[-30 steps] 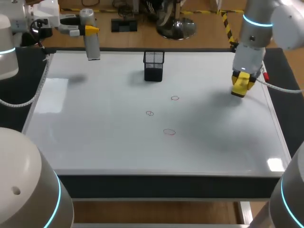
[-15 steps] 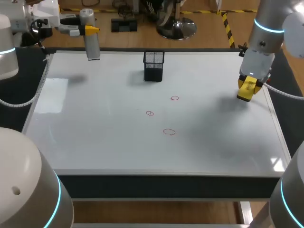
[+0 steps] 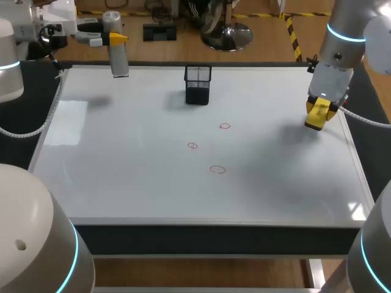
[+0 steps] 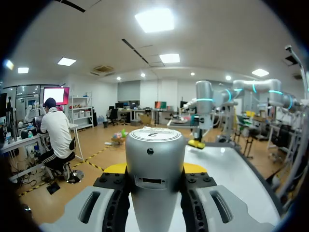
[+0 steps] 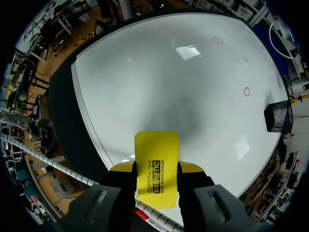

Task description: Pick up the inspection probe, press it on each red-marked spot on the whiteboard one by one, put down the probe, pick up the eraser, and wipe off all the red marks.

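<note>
My left gripper [image 3: 116, 38] is shut on the grey cylindrical inspection probe [image 3: 117, 46], held upright above the whiteboard's far left corner. In the left wrist view the probe [image 4: 154, 179] stands clamped between the fingers of the left gripper [image 4: 154, 170]. My right gripper [image 3: 317, 113] is shut on the yellow eraser [image 3: 316, 115], held above the whiteboard's right edge. In the right wrist view the eraser [image 5: 156, 167] sticks out ahead of the right gripper [image 5: 156, 170]. Three small red circles [image 3: 225, 126] [image 3: 193, 145] [image 3: 217, 170] mark the middle of the whiteboard [image 3: 122, 177]; the same red circles [image 5: 246, 91] [image 5: 245, 59] [image 5: 217, 40] show far ahead of the eraser.
A black mesh cup [image 3: 197, 84] stands at the board's far middle, also in the right wrist view as the mesh cup [image 5: 276, 117]. A white cable [image 3: 360, 113] trails from my right wrist over the board's right edge.
My right gripper, with the eraser in it, moved right and slightly nearer toward the board's right edge a second ago and has kept still since. The left arm has not moved.
</note>
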